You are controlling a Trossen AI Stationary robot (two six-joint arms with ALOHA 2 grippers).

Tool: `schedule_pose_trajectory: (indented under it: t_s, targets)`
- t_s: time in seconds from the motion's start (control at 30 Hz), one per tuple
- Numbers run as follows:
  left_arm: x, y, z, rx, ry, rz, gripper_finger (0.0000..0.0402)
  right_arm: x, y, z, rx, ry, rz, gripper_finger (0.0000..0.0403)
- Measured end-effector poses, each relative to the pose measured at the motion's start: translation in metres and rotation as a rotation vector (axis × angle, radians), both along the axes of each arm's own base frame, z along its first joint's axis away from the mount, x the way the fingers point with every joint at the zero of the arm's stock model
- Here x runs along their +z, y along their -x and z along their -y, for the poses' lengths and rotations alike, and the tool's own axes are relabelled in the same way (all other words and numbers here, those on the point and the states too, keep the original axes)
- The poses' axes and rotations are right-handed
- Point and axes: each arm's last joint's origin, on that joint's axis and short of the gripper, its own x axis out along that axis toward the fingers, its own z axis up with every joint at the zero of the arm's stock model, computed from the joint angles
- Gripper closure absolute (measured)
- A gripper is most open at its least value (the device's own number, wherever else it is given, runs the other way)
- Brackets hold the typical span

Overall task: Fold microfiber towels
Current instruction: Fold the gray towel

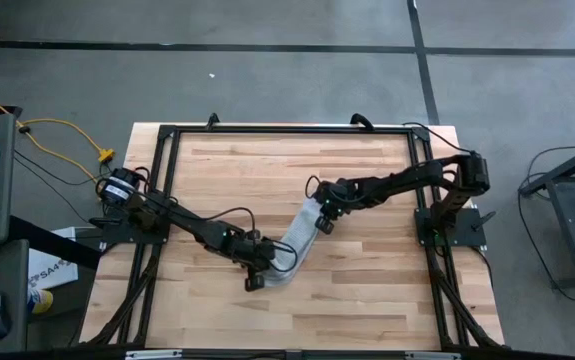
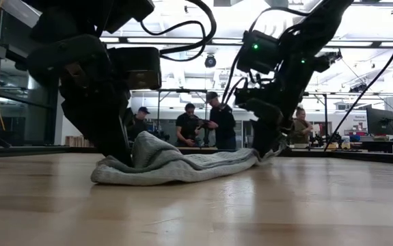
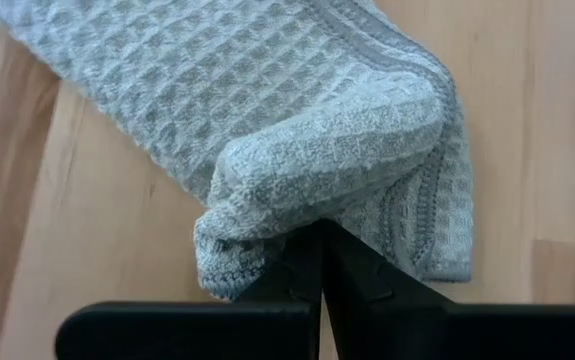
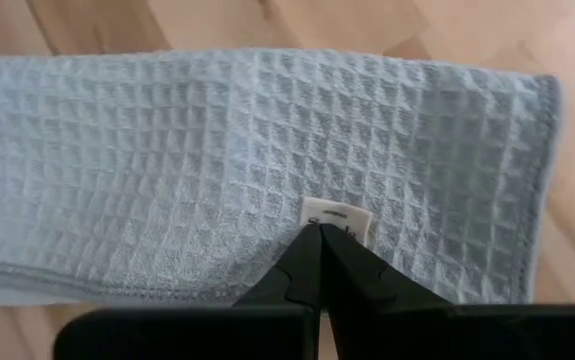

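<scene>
The light grey microfiber towel lies on the wooden table as a long narrow strip of several layers. It runs from the table's middle toward the near edge. My left gripper is shut on its near end, where the cloth bunches into a hump. My right gripper is shut on its far end, next to a small white label. Between the two grippers the strip rests flat on the wood. My left gripper pinches a bunched fold of several layers at the towel's near end between its two shut fingers. It comes slanting down from the table's left. That fold stands raised above the table, and the cloth around it lies on the wood. My right gripper pinches the towel at the white label, near a long edge at the far end. The fingers slant down from the table's right. That end lies flat on the table.
A black metal frame runs along the table's far edge and sides. Bare wood lies all around the towel. Beyond the table several people stand in the room.
</scene>
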Motion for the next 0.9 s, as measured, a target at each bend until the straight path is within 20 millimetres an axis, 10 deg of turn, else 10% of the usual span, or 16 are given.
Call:
schedule_pose_trajectory:
  t_s: [0.9]
  targets:
    - [0.002,-0.037,0.030,0.057,0.129,0.116,0.0401,0.008,-0.010,0.028,0.093,0.014,0.174,0.0401]
